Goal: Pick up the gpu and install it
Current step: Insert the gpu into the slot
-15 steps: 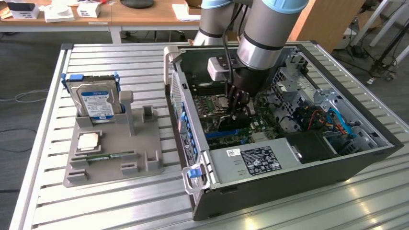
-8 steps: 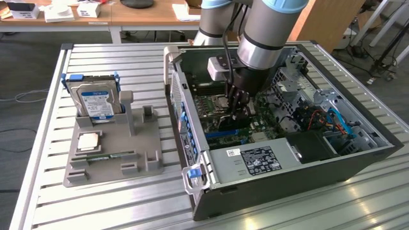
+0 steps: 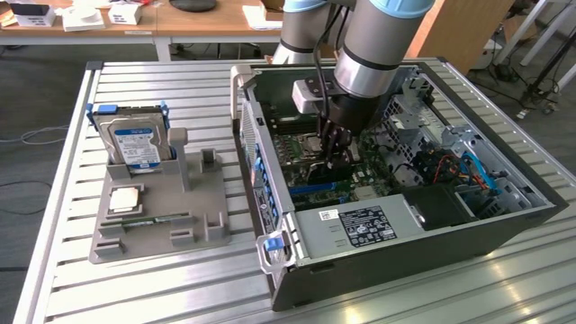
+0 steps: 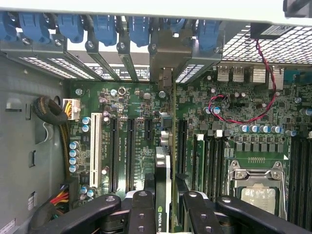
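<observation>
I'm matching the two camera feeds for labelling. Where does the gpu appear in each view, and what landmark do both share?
Exterior view: the gpu stands on edge inside the computer case, under the gripper, above the motherboard.
Wrist view: the gpu runs edge-on between the gripper's fingers.
Shared landmark: the CPU socket beside it.

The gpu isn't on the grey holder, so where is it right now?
The gpu stands edge-on in the claw, inside the open computer case on the exterior view's right, over the motherboard near the CPU socket.
</observation>
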`<state>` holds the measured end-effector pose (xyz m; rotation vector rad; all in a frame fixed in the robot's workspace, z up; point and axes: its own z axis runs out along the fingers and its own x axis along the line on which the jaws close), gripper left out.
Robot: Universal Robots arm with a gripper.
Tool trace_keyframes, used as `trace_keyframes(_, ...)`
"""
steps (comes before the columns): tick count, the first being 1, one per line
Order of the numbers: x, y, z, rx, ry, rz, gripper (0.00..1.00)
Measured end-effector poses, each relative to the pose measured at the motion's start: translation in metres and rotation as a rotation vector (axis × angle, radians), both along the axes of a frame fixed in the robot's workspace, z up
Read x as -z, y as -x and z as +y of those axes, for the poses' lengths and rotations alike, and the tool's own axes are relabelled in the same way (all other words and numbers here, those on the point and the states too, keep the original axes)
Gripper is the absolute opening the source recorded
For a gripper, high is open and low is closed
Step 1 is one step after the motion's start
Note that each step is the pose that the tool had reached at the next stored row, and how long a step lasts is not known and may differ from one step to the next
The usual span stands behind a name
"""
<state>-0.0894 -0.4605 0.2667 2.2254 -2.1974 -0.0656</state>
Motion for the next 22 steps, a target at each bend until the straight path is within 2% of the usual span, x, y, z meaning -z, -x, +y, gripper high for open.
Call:
trace_keyframes(11, 0.0013, 0.0, 0.0, 0.0, -0.0001, -0.0028, 0.27)
trace_keyframes(22, 0.0023, 0.0, 0.0, 0.0, -0.0001, -0.0031, 0.27)
